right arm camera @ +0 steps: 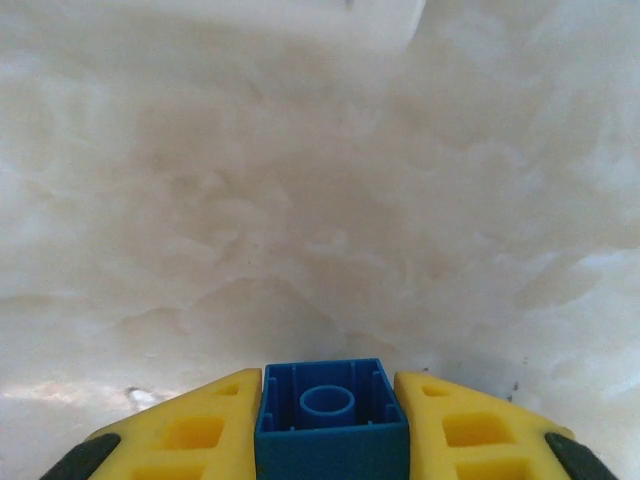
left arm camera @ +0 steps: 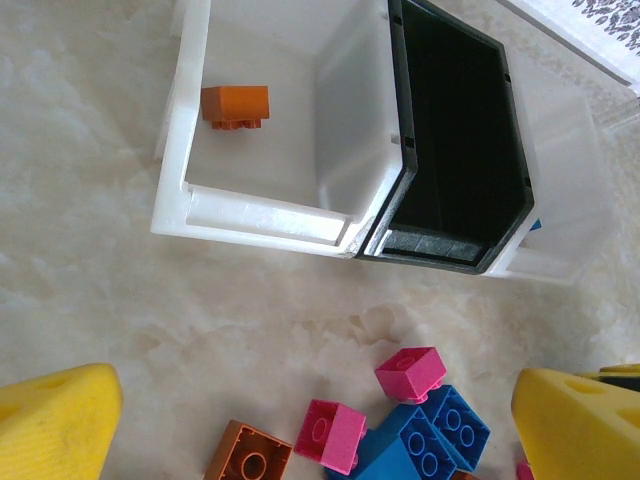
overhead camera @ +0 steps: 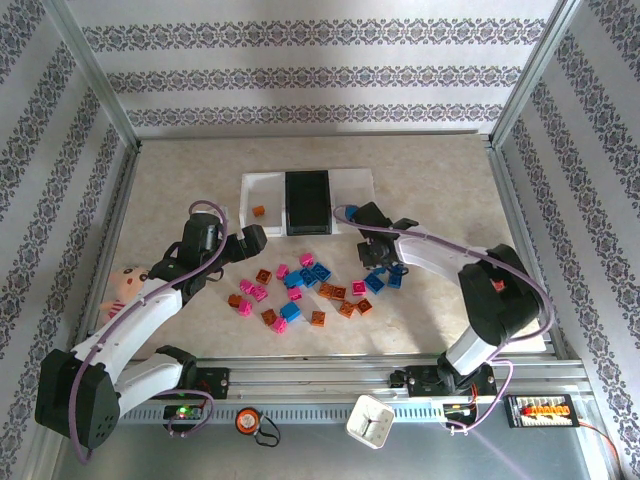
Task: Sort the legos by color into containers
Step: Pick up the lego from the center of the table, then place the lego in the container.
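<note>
One pale marbled surface is carrying everything. Three joined containers, two white with a black one between, are sitting toward its far side. The left gripper is hanging with its jaws spread wide and empty, on the near side of the left white bin and above a few bricks. The right gripper is clamping a blue brick between its yellow fingers, low over the surface. The loose legos, orange, pink and blue, are lying scattered on the near side of the containers. One orange brick is lying inside the left white bin.
</note>
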`<action>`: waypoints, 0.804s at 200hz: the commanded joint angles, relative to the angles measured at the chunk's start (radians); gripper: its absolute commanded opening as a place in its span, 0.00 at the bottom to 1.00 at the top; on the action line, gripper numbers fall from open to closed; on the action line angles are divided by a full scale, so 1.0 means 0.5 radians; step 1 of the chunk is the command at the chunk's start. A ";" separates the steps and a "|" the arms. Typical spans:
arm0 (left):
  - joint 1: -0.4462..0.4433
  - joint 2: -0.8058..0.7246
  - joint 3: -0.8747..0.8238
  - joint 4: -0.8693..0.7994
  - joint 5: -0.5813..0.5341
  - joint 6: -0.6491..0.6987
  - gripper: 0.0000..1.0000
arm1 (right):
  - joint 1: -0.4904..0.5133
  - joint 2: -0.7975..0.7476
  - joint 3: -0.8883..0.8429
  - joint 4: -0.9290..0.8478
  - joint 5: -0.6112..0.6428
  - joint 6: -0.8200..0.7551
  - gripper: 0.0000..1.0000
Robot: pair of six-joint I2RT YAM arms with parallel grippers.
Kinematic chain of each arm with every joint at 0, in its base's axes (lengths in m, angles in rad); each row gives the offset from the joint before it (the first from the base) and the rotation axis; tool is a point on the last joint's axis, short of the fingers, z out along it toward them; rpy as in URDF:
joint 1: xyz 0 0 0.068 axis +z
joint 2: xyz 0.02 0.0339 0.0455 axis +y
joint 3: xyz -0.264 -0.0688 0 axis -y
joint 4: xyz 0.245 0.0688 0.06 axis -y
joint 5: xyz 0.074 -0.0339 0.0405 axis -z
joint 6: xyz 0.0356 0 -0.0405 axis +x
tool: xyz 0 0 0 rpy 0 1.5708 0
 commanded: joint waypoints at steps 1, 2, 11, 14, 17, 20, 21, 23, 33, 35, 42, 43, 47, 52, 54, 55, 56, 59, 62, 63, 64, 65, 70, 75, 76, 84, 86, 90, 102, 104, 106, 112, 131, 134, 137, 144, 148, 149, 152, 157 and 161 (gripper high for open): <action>-0.020 -0.020 -0.017 -0.036 0.018 0.012 1.00 | 0.019 -0.200 0.172 0.048 0.023 -0.058 0.23; -0.020 -0.019 -0.018 -0.036 0.017 0.011 1.00 | 0.017 -0.204 0.180 0.052 0.023 -0.060 0.23; -0.019 -0.024 -0.031 -0.041 0.018 0.005 1.00 | -0.004 -0.208 0.241 0.080 0.020 -0.062 0.23; -0.019 -0.028 -0.037 -0.043 0.019 0.004 1.00 | -0.013 -0.200 0.264 0.092 0.014 -0.062 0.23; -0.018 -0.029 -0.040 -0.046 0.020 0.004 1.00 | -0.025 -0.187 0.290 0.096 0.009 -0.062 0.23; -0.020 -0.034 -0.046 -0.046 0.024 0.001 1.00 | -0.037 -0.170 0.314 0.103 0.000 -0.061 0.23; -0.020 -0.035 -0.047 -0.047 0.024 0.000 1.00 | -0.040 -0.166 0.323 0.107 -0.006 -0.058 0.23; -0.019 -0.038 -0.049 -0.047 0.029 -0.001 1.00 | -0.047 -0.152 0.343 0.111 -0.012 -0.055 0.23; -0.021 -0.053 -0.061 -0.059 0.037 -0.007 1.00 | -0.079 -0.069 0.432 0.141 -0.026 -0.053 0.24; -0.021 -0.052 -0.064 -0.062 0.040 -0.007 1.00 | -0.082 -0.049 0.450 0.149 -0.023 -0.054 0.24; -0.020 -0.065 -0.072 -0.076 0.045 -0.008 1.00 | -0.105 0.031 0.516 0.162 -0.021 -0.061 0.24; -0.020 -0.065 -0.073 -0.077 0.044 -0.008 1.00 | -0.110 0.042 0.528 0.164 -0.019 -0.061 0.24; -0.020 -0.071 -0.078 -0.085 0.045 -0.008 1.00 | -0.120 0.088 0.574 0.166 -0.020 -0.065 0.25; -0.020 -0.079 -0.082 -0.101 0.044 -0.007 1.00 | -0.137 0.160 0.633 0.170 -0.026 -0.067 0.25; -0.019 -0.084 -0.083 -0.106 0.044 -0.008 1.00 | -0.142 0.183 0.655 0.173 -0.027 -0.069 0.25; -0.018 -0.086 -0.085 -0.108 0.043 -0.008 1.00 | -0.145 0.195 0.667 0.174 -0.028 -0.070 0.25; -0.019 -0.089 -0.086 -0.108 0.045 -0.006 1.00 | -0.148 0.209 0.679 0.175 -0.031 -0.072 0.25; -0.020 -0.093 -0.084 -0.118 0.045 -0.005 1.00 | -0.157 0.247 0.713 0.178 -0.035 -0.074 0.25; -0.021 -0.101 -0.087 -0.128 0.044 -0.003 1.00 | -0.164 0.284 0.750 0.180 -0.033 -0.075 0.25; -0.021 -0.104 -0.087 -0.131 0.045 -0.002 1.00 | -0.167 0.297 0.760 0.181 -0.033 -0.076 0.25; -0.021 -0.104 -0.087 -0.134 0.046 -0.005 1.00 | -0.170 0.309 0.772 0.182 -0.033 -0.078 0.25; -0.021 -0.107 -0.089 -0.137 0.045 -0.003 1.00 | -0.171 0.321 0.784 0.183 -0.034 -0.079 0.25; -0.020 -0.119 -0.092 -0.150 0.045 -0.006 1.00 | -0.180 0.375 0.837 0.191 -0.031 -0.083 0.25; -0.020 -0.131 -0.099 -0.168 0.039 -0.006 1.00 | -0.189 0.430 0.893 0.199 -0.028 -0.088 0.25; -0.020 -0.131 -0.099 -0.169 0.040 -0.007 1.00 | -0.190 0.438 0.902 0.201 -0.027 -0.088 0.25; -0.019 -0.158 -0.108 -0.194 0.037 -0.008 1.00 | -0.204 0.523 0.988 0.203 -0.013 -0.092 0.25; -0.019 -0.164 -0.110 -0.201 0.033 -0.010 1.00 | -0.206 0.539 1.012 0.200 -0.012 -0.092 0.25; -0.020 -0.172 -0.114 -0.211 0.031 -0.010 1.00 | -0.213 0.581 1.055 0.198 -0.001 -0.095 0.25; -0.020 -0.209 -0.132 -0.243 0.016 -0.016 1.00 | -0.230 0.685 1.183 0.180 0.012 -0.091 0.25; -0.020 -0.213 -0.137 -0.248 0.016 -0.019 1.00 | -0.231 0.704 1.203 0.173 0.011 -0.090 0.25; -0.021 -0.218 -0.139 -0.256 0.013 -0.018 1.00 | -0.236 0.721 1.220 0.170 0.008 -0.088 0.25; -0.018 -0.237 -0.147 -0.270 0.004 -0.022 1.00 | -0.245 0.765 1.269 0.160 0.009 -0.081 0.25; -0.016 -0.290 -0.178 -0.308 -0.023 -0.031 1.00 | -0.262 0.880 1.382 0.137 -0.001 -0.062 0.32; -0.017 -0.298 -0.185 -0.311 -0.026 -0.028 1.00 | -0.264 0.894 1.396 0.131 0.000 -0.064 0.35; -0.017 -0.305 -0.192 -0.314 -0.025 -0.028 1.00 | -0.264 0.912 1.414 0.124 -0.002 -0.065 0.38; -0.015 -0.318 -0.199 -0.325 -0.034 -0.032 1.00 | -0.263 0.936 1.451 0.104 -0.006 -0.065 0.45; -0.015 -0.322 -0.205 -0.331 -0.039 -0.032 1.00 | -0.263 0.945 1.467 0.094 -0.011 -0.067 0.48; -0.016 -0.322 -0.204 -0.332 -0.039 -0.032 1.00 | -0.264 0.945 1.470 0.093 -0.013 -0.067 0.49; -0.015 -0.328 -0.208 -0.335 -0.040 -0.032 1.00 | -0.263 0.945 1.482 0.085 -0.012 -0.069 0.51; -0.017 -0.335 -0.208 -0.342 -0.043 -0.029 1.00 | -0.261 0.942 1.489 0.080 -0.016 -0.069 0.54; -0.015 -0.338 -0.208 -0.347 -0.048 -0.029 1.00 | -0.261 0.929 1.485 0.081 -0.016 -0.071 0.56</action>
